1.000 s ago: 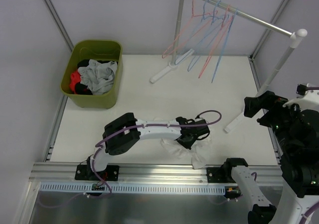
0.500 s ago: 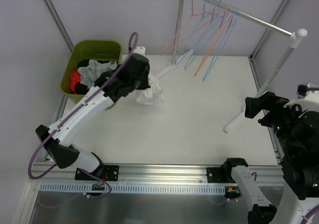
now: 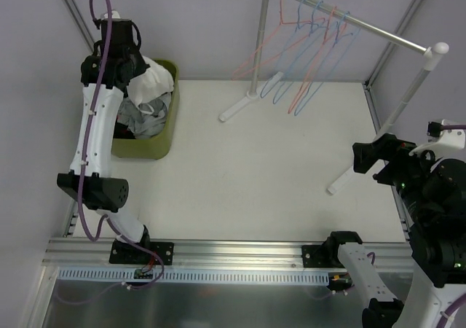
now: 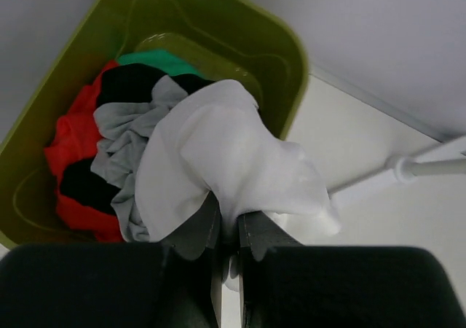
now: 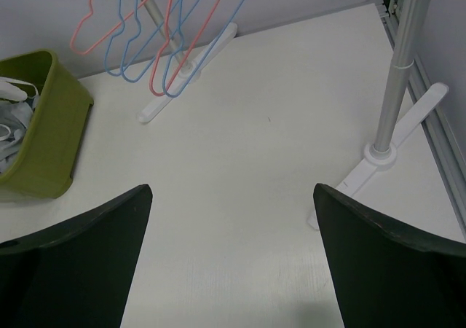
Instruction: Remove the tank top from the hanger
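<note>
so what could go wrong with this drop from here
1. The white tank top, pinched in the left hand, hangs partly past the green bin rim; released here, it may slide onto the table.
2. The bin already holds a heap topped by a grey garment, so the tank top may sit high and spill out.

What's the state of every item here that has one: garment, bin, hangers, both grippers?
tank top: off the hanger, held over the bin.
bin: holds a pile of clothes.
hangers: all bare, hanging on the rack.
left gripper: jaws shut on tank top.
right gripper: jaws open, empty.
</note>
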Controlling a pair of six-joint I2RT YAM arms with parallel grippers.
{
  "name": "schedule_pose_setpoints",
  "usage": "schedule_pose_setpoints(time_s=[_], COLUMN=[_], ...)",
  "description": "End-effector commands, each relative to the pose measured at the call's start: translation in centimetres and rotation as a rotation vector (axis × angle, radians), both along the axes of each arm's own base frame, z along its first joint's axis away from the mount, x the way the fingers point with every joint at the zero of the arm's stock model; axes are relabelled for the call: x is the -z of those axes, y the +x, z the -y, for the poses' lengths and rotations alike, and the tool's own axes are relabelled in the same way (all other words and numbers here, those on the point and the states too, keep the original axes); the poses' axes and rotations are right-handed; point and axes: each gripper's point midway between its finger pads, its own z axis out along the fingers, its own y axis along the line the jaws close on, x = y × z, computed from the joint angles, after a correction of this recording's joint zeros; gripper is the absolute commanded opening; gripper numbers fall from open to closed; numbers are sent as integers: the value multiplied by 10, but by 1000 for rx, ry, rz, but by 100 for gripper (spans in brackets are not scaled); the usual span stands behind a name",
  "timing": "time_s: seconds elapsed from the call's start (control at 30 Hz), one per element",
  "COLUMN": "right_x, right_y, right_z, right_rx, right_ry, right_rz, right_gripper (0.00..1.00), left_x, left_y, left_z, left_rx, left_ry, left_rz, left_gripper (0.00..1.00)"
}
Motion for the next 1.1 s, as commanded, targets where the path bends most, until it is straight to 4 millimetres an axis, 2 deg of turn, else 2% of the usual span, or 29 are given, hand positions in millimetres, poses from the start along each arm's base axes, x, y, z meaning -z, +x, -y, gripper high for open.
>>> schedule_pose_setpoints(time_s=[0.0, 0.03, 0.07, 0.1, 0.13, 0.2, 0.23, 0.3, 0.33, 0.4, 0.47, 0.53, 0.57, 0.6, 0.63, 0.67, 0.73, 0.77, 0.83, 0.9, 0.93, 0.97, 1.0, 1.07], right_x=[1, 2, 3, 4, 5, 5, 4, 2, 1, 1, 2, 5, 5, 5, 6, 7, 9, 9, 9, 11, 13, 14, 18, 22], right_y=[1, 0, -1, -1, -1, -2, -2, -2, -3, -3, -3, -1, 0, 1, 4, 5, 9, 11, 13, 17, 18, 20, 20, 22], right_z=[-9, -8, -8, -9, -9, -11, -11, -13, -14, -16, -18, -20, -22, -23, -24, -26, -26, -26, -25, -25, -25, -26, -27, -26], right_rx=[-45, -44, -44, -37, -36, -40, -43, -56, -59, -75, -85, -94, -103, -109, -114, -123, -126, -131, -129, -129, -135, -149, -158, -164], right_ry=[17, 17, 17, 42, 44, 53, 55, 56, 56, 55, 58, 63, 65, 68, 70, 72, 66, 65, 53, 53, 41, 25, 17, 2], right_rz=[11, 11, 11, 8, 7, 5, 8, 11, 14, 16, 9, -2, -4, -9, -19, -24, -39, -43, -48, -62, -71, -80, -100, -121], right_gripper=[100, 99, 100, 100, 99, 100, 100, 99, 99, 99, 99, 99, 100, 99, 99, 99, 99, 99, 99, 100, 99, 99, 99, 99], left_x=[42, 68, 83, 109, 140, 192, 232, 273, 282, 289, 277, 242, 227, 200, 174, 155, 104, 89, 56, 48, 26, 34, 14, 13], left_y=[12, 21, 25, 30, 41, 40, 32, 13, 8, 2, 5, 16, 20, 29, 29, 31, 29, 26, 11, -5, -23, -35, -58, -86], left_z=[-25, -28, -34, -22, -24, -25, -30, -39, -46, -56, -64, -70, -73, -75, -77, -77, -78, -77, -71, -65, -60, -57, -54, -50], left_rx=[-66, -76, -76, -26, -19, -14, -60, -136, -170, -213, -223, -210, -204, -183, -172, -166, -128, -117, -69, -25, -6, 11, 33, 43], left_ry=[-89, -109, -127, -183, -228, -259, -251, -259, -255, -262, -247, -239, -238, -233, -234, -224, -196, -191, -179, -169, -159, -159, -131, -120], left_rz=[-115, -175, -210, -276, -345, -475, -571, -678, -701, -716, -682, -590, -551, -480, -418, -373, -260, -229, -162, -153, -102, -126, -75, -62], left_gripper=[0, 0, 0, 0, 0, 0, 0, 0, 0, 0, 0, 1, 17, 33, 48, 67, 92, 99, 99, 99, 99, 99, 99, 99])
